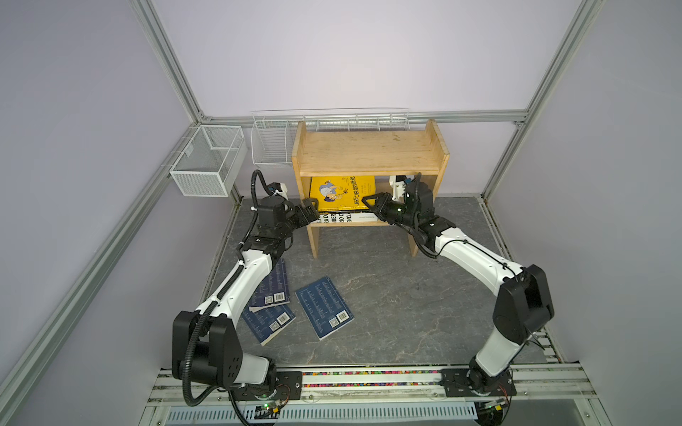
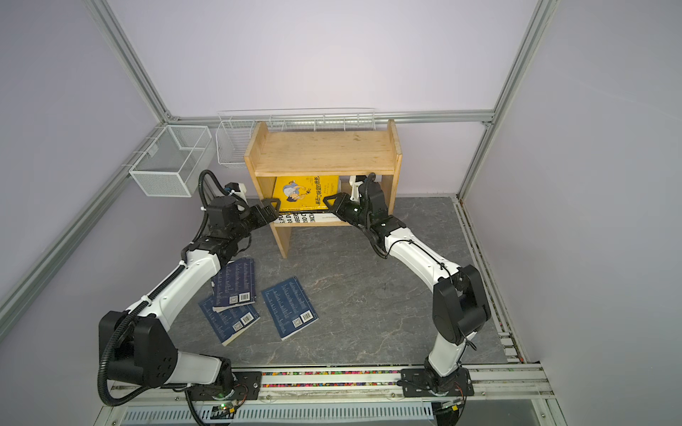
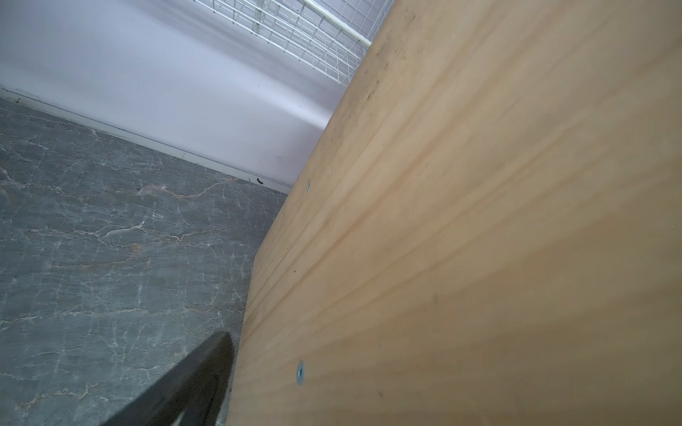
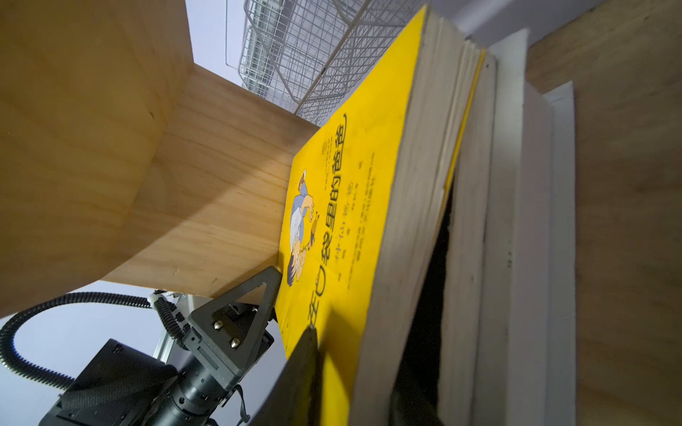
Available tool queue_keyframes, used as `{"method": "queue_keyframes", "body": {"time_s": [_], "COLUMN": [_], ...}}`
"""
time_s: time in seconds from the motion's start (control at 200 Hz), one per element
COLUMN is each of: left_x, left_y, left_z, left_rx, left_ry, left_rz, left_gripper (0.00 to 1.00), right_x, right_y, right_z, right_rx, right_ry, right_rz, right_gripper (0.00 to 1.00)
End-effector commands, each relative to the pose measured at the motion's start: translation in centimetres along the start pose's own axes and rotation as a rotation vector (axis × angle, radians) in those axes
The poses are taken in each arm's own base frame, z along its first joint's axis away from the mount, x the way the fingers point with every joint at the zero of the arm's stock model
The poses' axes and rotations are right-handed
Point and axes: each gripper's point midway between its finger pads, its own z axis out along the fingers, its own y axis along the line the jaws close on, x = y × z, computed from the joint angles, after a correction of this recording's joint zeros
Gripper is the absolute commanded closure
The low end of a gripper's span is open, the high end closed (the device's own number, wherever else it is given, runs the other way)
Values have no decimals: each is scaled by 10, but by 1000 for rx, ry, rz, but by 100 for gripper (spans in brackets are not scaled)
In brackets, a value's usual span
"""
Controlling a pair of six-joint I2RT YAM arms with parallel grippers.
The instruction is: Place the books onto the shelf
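The pine shelf [image 1: 369,153] [image 2: 324,153] stands at the back. On its lower tier a thick white book [image 1: 363,218] [image 4: 531,221] lies flat, with the yellow book [image 1: 341,191] [image 2: 306,191] [image 4: 350,206] on top, its near edge raised off the stack. My right gripper [image 1: 369,206] [image 2: 329,206] [image 4: 356,391] straddles that edge, one finger on the cover and one in the gap beneath; whether they press I cannot tell. My left gripper [image 1: 310,212] [image 2: 269,212] is open astride the shelf's left side panel [image 3: 461,239]. Three navy books [image 1: 324,308] [image 2: 289,308] lie on the floor.
A white mesh basket [image 1: 206,162] hangs on the left frame rail. A wire basket [image 1: 271,144] and a long wire rack [image 1: 332,118] sit behind the shelf. Two of the navy books [image 1: 271,287] overlap under my left arm. The grey stone floor [image 1: 387,295] stretches ahead of the shelf.
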Motion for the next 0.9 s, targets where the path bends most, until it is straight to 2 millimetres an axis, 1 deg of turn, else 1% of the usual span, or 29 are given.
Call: {"method": "queue_keyframes", "body": {"time_s": [0.0,0.085,0.18,0.335,0.39,0.53,0.65,0.765,0.895], "left_x": [15,14,14,12,11,9,6,4,2], "left_y": [18,18,17,13,11,5,2,0,-2], "left_z": [6,5,7,8,9,9,7,5,3], "left_rx": [-67,-68,-63,-45,-33,-3,7,12,18], "left_ry": [43,39,41,38,36,41,30,24,20], "left_rz": [-15,-17,-22,-33,-36,-32,-31,-32,-35], "left_gripper": [1,1,1,1,1,2,2,2,2], "right_x": [-16,-21,-28,-39,-40,-39,-32,-29,-27], "right_y": [9,8,7,8,7,16,32,32,23], "right_z": [-8,-12,-22,-39,-43,-44,-42,-40,-34], "right_rx": [35,72,116,189,202,158,92,101,128], "right_ry": [-61,-79,-111,-163,-175,-171,-148,-138,-123], "right_rz": [-82,-108,-145,-231,-267,-338,-402,-422,-414], "right_gripper": [64,60,55,50,49,50,54,58,59]}}
